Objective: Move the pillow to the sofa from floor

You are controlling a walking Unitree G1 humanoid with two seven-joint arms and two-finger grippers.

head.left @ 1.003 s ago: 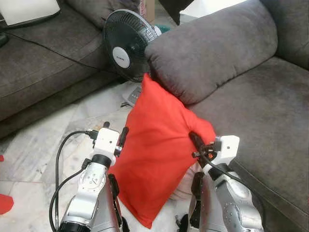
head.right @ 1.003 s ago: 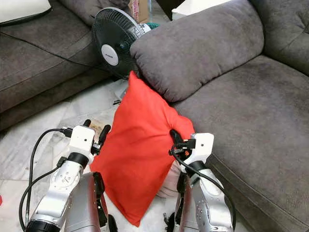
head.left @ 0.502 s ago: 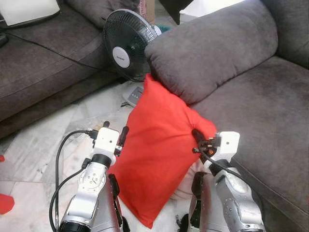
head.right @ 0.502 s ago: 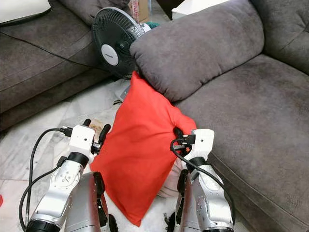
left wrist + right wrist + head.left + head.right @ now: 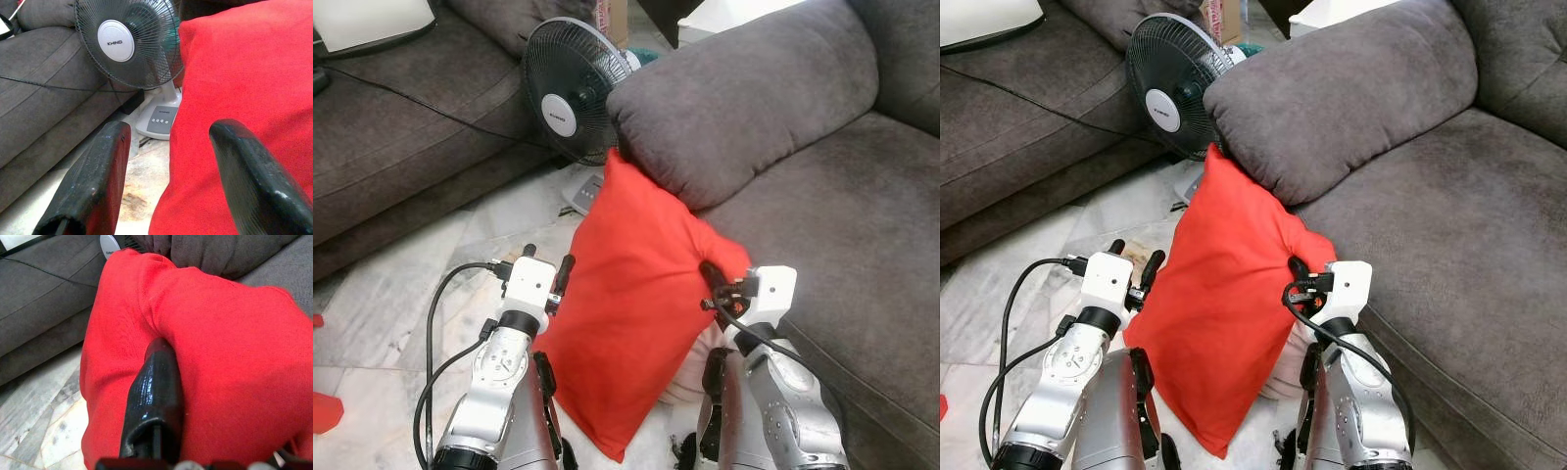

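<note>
A large bright red fabric pillow (image 5: pixel 631 323) hangs upright between the robot's 2 silver arms, clear of the pale marbled tile floor (image 5: pixel 382 313) with its lower corner pointing down. Its top corner touches the underside of the plump dark grey sofa cushion (image 5: pixel 744 98), and its right edge lies against the front of the dark grey sofa seat (image 5: pixel 842 245).

The right gripper (image 5: pixel 1297 274) bites into the pillow's upper right corner. In the right wrist view 1 black finger (image 5: pixel 154 396) is pressed deep into a fold of red cloth, so its jaws are closed on the fabric.

The left gripper (image 5: pixel 168 161) sits at the pillow's left edge. Its jaws stand apart, with 1 finger (image 5: pixel 254 181) resting against the red face of the pillow and the other finger (image 5: pixel 95 178) out in free air over the floor; it clamps nothing.

Behind the pillow, on the floor, stands a black-caged electric fan with a white hub (image 5: pixel 570 93) and a grey base with buttons (image 5: pixel 159 120). A second dark grey couch (image 5: pixel 401 137) runs along the left, with a black cable (image 5: pixel 431 110) trailing across its seat.
</note>
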